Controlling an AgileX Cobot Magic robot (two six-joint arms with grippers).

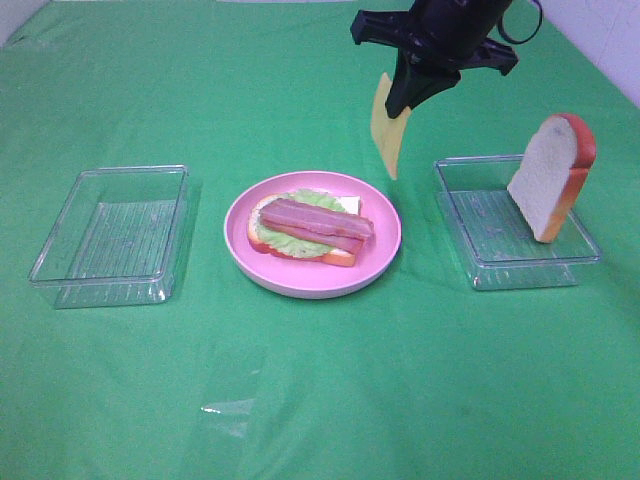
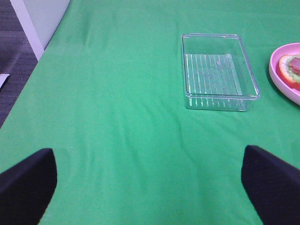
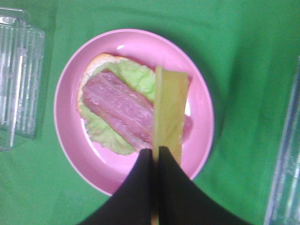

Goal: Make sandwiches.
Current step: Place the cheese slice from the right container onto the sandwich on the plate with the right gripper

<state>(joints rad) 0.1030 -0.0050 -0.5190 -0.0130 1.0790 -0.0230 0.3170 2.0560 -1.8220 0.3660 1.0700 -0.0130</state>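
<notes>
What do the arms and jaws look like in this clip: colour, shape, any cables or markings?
Both grippers are matte black. The right gripper has a wide crossbar, tapered jaws and a black cable loop beside it. The left gripper shows only two rounded black tips. No markings visible.

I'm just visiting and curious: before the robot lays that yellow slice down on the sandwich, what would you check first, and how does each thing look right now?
1. Right tool shut on the cheese slice: ok.
2. Cheese hanging above the pink plate: ok in the wrist view.
3. Bacon and lettuce lying on the bottom bread: ok.
4. Top bread slice ready, leaning in the right tray: ok.
5. Left tool open, well away from the plate: ok.
6. Cheese squarely aligned with the bread: cannot tell.
</notes>
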